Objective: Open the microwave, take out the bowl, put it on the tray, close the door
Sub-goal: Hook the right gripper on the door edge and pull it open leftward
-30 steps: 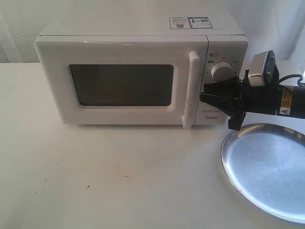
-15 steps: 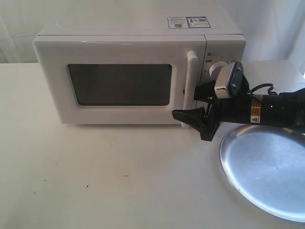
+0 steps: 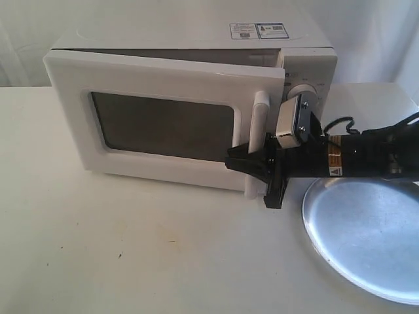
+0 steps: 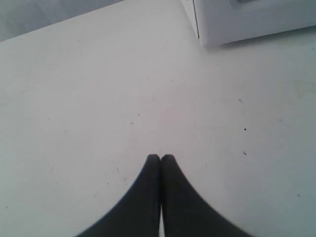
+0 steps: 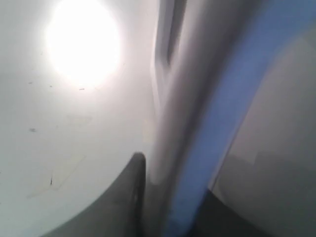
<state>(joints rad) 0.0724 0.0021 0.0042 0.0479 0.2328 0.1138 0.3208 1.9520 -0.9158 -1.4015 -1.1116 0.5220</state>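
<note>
Presently the right gripper has its dark fingers clamped on the lower part of the vertical white bar handle, one finger on each side of it. The handle belongs to the white door with dark window, which stands ajar, its handle edge out from the large white boxy microwave. Behind the fingers, beneath the right arm, the wide round silver metal tray lies on the white table. On the left gripper the fingers are pressed together, hovering over the table, with a microwave corner well beyond the fingertips.
</note>
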